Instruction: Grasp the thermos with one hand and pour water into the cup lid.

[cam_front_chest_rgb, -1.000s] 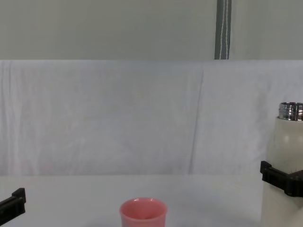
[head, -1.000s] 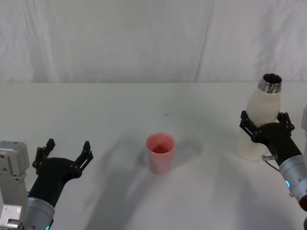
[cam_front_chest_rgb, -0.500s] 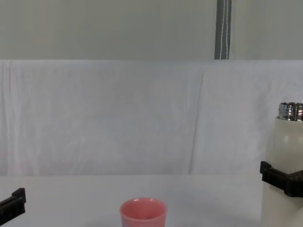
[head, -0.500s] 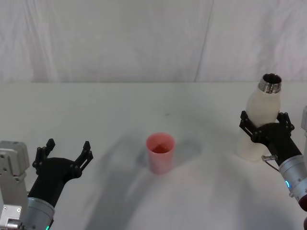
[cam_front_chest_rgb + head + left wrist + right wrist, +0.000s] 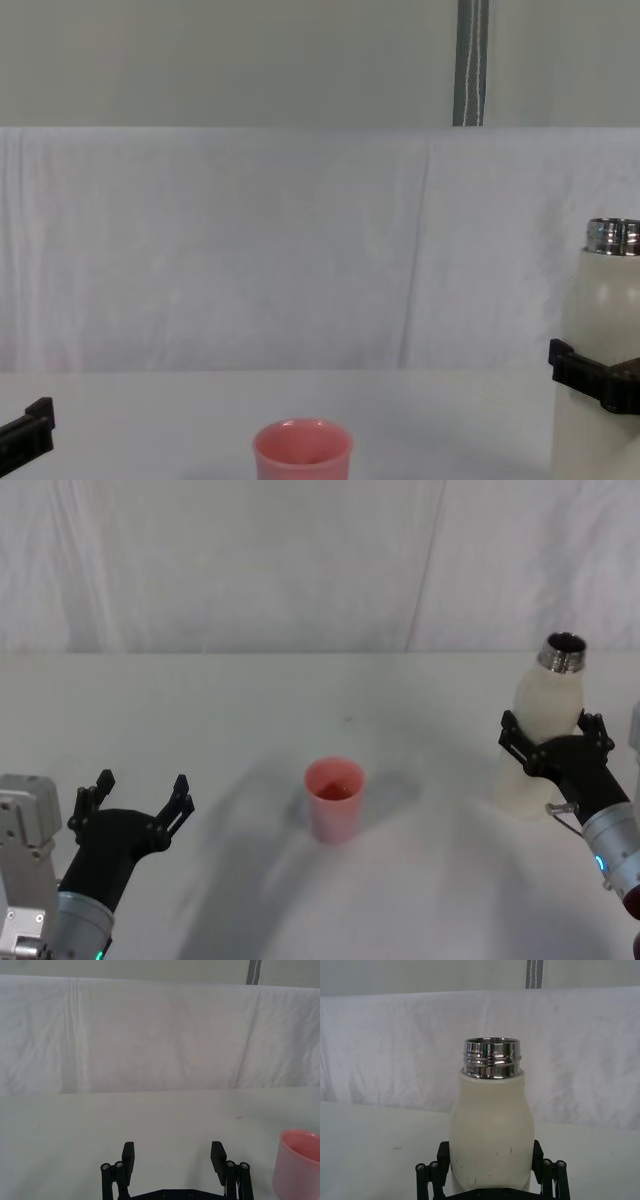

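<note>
The cream-white thermos (image 5: 545,705) stands upright at the table's right side, its steel neck uncapped. My right gripper (image 5: 553,730) is open around it at mid-height, one black finger on each side of the body; the right wrist view shows the thermos (image 5: 492,1125) between those fingers (image 5: 445,1157). The pink cup lid (image 5: 334,798) stands upright at the table's middle, well to the left of the thermos. At the near left, my left gripper (image 5: 135,792) hovers open and holds nothing. In its wrist view the cup lid (image 5: 299,1160) is off to one side of the left gripper (image 5: 173,1152).
A white cloth covers the table (image 5: 200,720) and hangs as a backdrop (image 5: 250,250) behind it. A grey vertical post (image 5: 470,60) rises beyond the backdrop. Bare table lies between the cup lid and the thermos.
</note>
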Motion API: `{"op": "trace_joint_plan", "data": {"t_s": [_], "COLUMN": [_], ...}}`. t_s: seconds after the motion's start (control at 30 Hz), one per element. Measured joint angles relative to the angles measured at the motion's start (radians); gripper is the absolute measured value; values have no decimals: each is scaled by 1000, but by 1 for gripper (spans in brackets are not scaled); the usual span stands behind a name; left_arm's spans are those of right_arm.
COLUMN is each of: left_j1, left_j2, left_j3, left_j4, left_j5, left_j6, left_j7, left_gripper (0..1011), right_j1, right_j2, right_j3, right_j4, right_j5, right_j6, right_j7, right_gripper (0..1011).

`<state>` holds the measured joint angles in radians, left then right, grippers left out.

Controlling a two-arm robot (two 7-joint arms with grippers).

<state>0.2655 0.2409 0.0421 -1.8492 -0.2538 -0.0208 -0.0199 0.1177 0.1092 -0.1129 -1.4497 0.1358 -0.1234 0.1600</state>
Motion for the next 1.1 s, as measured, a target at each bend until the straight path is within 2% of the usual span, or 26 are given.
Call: {"op": "trace_joint_plan", "data": {"t_s": [1.1], "left_j1": [0], "left_j2": [0], "left_j3": [0], "left_j4": [0], "left_j5": [0], "left_j6": [0], "left_j7": [0], "left_gripper": [1001], "right_j1": [-7], "right_j2": [5], "right_j3": [2], "right_j4": [-9], "right_j5": [4], "right_j6": [4], "right_j7": [2], "right_gripper": [1001]}}
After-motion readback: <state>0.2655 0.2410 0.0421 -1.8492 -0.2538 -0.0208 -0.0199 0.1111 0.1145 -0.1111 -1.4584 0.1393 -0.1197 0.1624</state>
